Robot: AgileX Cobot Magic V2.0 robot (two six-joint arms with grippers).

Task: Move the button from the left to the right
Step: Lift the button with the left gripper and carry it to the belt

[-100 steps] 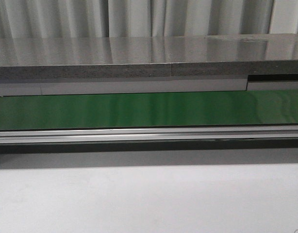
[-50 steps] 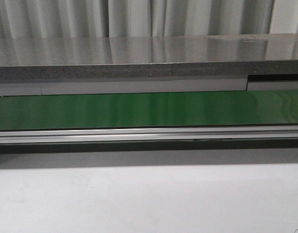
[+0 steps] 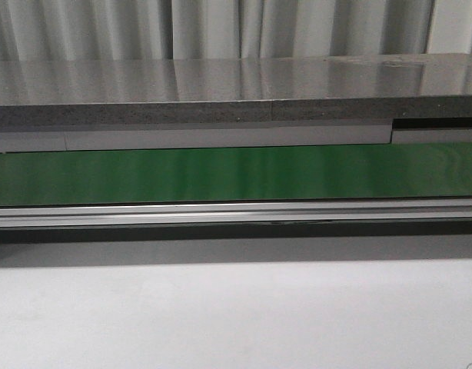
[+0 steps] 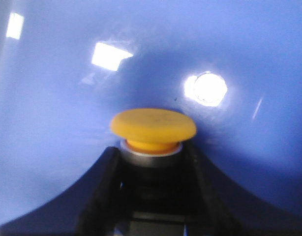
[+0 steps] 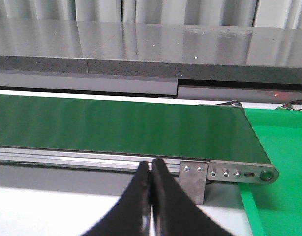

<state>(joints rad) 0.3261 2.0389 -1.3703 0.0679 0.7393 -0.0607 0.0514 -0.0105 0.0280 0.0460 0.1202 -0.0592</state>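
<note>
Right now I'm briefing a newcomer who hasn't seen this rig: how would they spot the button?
Look in the left wrist view, filled by a glossy blue surface. Between the black fingers of the left gripper sits the button: its round yellow-orange mushroom cap is the only warm colour there.

wall: pleated grey curtain (image 3: 221,27) | furniture: grey counter (image 3: 221,81) (glossy), green conveyor belt (image 3: 236,175)

I see an industrial test place, like a factory line or a lab. A green conveyor belt (image 3: 236,175) runs across on an aluminium rail (image 3: 236,213), behind it stands a grey stone-like bench (image 3: 236,92), and pale curtains (image 3: 221,27) close the back.
</note>
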